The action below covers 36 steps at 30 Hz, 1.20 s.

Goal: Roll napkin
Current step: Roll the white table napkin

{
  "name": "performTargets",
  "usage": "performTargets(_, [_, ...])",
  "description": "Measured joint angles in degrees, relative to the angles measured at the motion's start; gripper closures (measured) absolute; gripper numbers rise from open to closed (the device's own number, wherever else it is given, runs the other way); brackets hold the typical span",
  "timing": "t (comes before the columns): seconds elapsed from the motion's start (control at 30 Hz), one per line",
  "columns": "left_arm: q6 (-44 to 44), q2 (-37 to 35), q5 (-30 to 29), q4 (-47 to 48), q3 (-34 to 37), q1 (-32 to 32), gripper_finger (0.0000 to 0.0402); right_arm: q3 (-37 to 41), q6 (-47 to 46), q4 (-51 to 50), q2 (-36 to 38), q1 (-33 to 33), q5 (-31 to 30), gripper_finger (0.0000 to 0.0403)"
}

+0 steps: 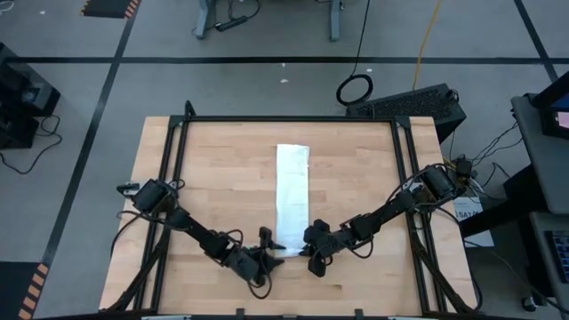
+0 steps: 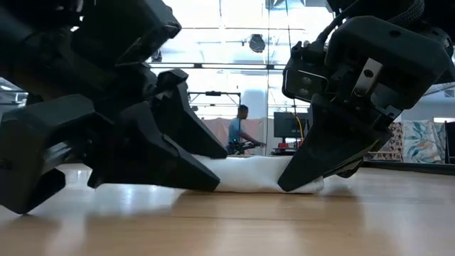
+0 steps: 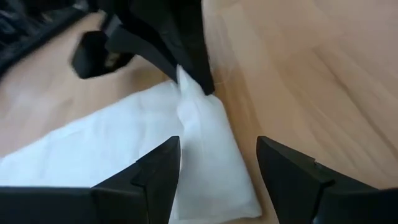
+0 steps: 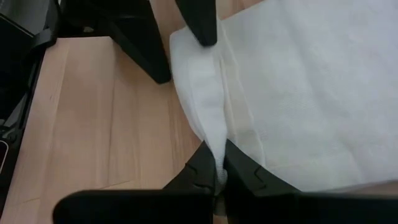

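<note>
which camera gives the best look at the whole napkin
The high view: the napkin lies as one long folded strip on the table. The low view shows only its near end; the wrist views show that end, pinched by the right gripper, the left gripper open.

Setting: robotics lab or research workshop. Evidence: wooden worktable edged by a black metal frame, standing on a grey floor marked with dark tape lines; loose cables; black equipment case; beyond the table, a bright open hall with a person seated at a monitor.
</note>
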<state>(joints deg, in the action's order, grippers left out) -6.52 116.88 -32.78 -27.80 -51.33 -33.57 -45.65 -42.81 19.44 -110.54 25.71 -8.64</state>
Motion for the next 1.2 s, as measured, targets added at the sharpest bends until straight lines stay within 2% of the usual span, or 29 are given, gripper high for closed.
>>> performTargets(0.13, [0.5,0.0,2.6,0.4,0.0,0.6,0.0185,0.0,0.0,0.0,0.0,0.0,0.0,0.0399])
performTargets(0.3, [-2.8,-1.4,-5.0,1.2,0.2,-1.1,0.0185,0.0,0.0,0.0,0.0,0.0,0.0,0.0399])
performTargets(0.37, [-3.9,-2.4,-5.4,1.5,0.3,-2.2,0.0185,0.0,-0.1,0.0,0.0,0.0,0.0,0.0399])
performTargets(0.53, [-0.8,-3.1,-1.8,2.4,0.1,-3.3,0.0185,0.0,-0.4,0.1,0.0,-0.1,0.0,0.0399])
performTargets(0.73, [3.6,-0.6,-1.8,2.0,0.1,-1.4,0.0185,0.1,-0.5,0.4,0.0,-0.2,0.1,0.0399])
performTargets(0.9, [5.8,-0.2,1.7,2.0,0.1,0.5,0.0189,0.0,-0.5,0.6,0.0,-0.2,0.2,0.0399])
performTargets(1.0, [7.6,-0.2,3.7,2.5,0.0,1.3,0.0212,0.0,-0.5,0.6,0.0,-0.2,0.2,0.0399])
performTargets(1.2, [13.3,-0.2,7.4,3.4,0.0,3.4,0.0302,0.0,0.0,0.8,0.0,-0.2,0.5,0.0399])
